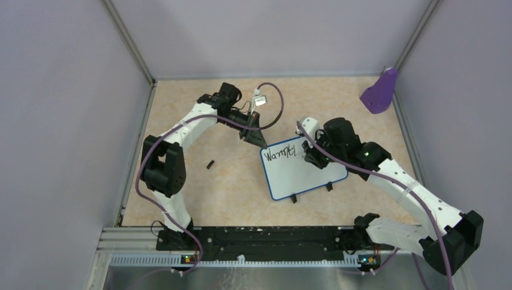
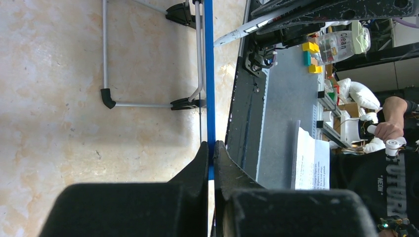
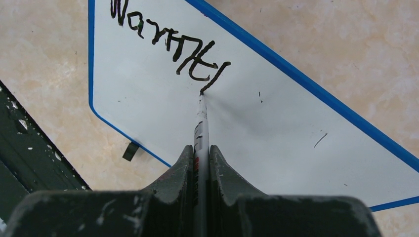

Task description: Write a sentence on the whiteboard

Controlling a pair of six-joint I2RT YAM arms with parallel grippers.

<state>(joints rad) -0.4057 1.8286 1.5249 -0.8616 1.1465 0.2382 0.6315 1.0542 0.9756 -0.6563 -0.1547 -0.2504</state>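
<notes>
Right gripper [image 3: 200, 154], wrist pitched down, pinches the marker [image 3: 201, 118]; its tip touches the whiteboard [image 3: 276, 131] ahead. My left gripper [image 2: 211, 148] clamps the blue rim [image 2: 209, 74].

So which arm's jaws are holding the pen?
The right arm: its jaws clamp the thin white marker, tip on the blue-rimmed white whiteboard. The left arm only pinches the board's blue edge.

White arms [image 1: 196, 118], black joints [image 1: 164, 169], purple cables [image 1: 275, 96]
</notes>
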